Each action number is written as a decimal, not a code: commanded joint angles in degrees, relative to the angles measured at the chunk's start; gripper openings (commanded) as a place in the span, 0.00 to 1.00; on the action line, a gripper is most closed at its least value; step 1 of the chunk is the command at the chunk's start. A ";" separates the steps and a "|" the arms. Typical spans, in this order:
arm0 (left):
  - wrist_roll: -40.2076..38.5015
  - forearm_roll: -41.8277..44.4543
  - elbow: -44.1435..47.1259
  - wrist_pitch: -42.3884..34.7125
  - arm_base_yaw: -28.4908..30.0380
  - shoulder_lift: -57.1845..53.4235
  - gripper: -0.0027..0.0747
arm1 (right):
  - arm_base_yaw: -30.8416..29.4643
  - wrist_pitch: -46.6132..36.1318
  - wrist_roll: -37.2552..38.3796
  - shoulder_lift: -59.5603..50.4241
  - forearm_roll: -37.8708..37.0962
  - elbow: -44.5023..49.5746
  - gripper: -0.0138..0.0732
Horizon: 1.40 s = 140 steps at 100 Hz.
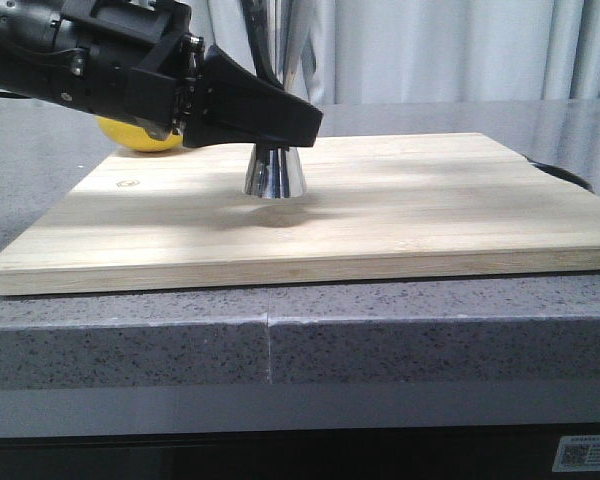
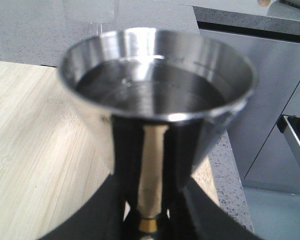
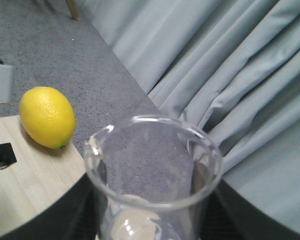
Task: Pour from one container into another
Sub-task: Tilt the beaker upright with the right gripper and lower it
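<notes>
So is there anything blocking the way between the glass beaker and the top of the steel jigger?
Nothing visible does. The jigger has an open, uncovered mouth, held at its waist by the left gripper. The right gripper holds the beaker. The lemon lies off to the side on the cutting board.

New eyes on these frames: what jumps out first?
The left gripper clamps the steel jigger at its waist, its base a little above the wooden cutting board. Its upper cup looks empty in the left wrist view. The right gripper holds a clear glass beaker, lemon beyond it.
</notes>
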 commanded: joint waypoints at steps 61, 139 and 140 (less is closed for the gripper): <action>-0.28 -3.49 -1.57 6.34 -0.60 -3.16 0.01 | -5.25 -0.76 0.30 -2.43 26.78 -1.60 0.31; -0.28 -3.49 -1.57 6.34 -0.60 -3.16 0.01 | -15.57 -38.03 0.30 5.95 30.47 17.47 0.31; -0.28 -3.49 -1.57 6.34 -0.60 -3.16 0.01 | -15.57 -38.30 0.30 6.41 30.47 17.47 0.31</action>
